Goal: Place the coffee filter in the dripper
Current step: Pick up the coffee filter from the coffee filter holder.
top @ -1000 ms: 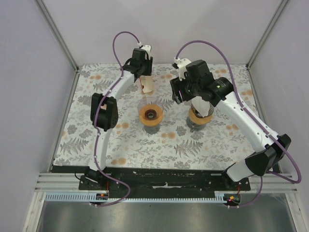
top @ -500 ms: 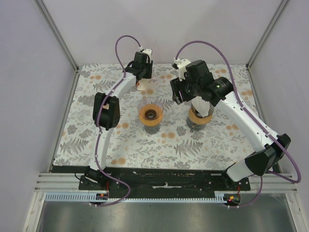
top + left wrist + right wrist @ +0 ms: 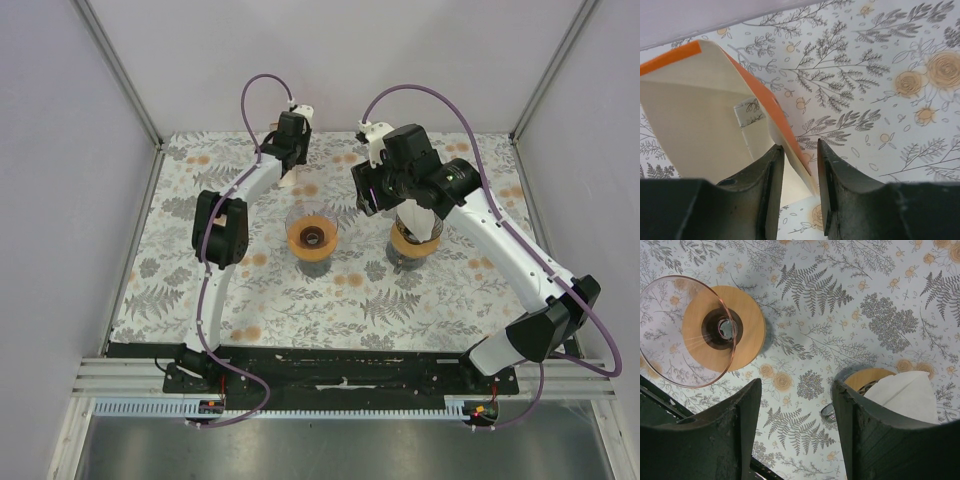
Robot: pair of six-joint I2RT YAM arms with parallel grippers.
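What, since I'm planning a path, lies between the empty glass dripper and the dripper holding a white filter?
Only bare floral tablecloth; the right wrist view shows it between the clear glass dripper with its wooden collar and the filter-lined dripper.

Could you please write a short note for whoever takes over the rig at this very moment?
Left hand: far side of the table, fingers either side of the orange edge of the coffee filter; firm grip not confirmed.
Right hand: open, empty, hovering over the drippers.
The empty dripper stands mid-table; the other dripper, to its right, holds a white filter.
Done: filter reached. Left: secure it, carry it to the empty dripper, seat it.
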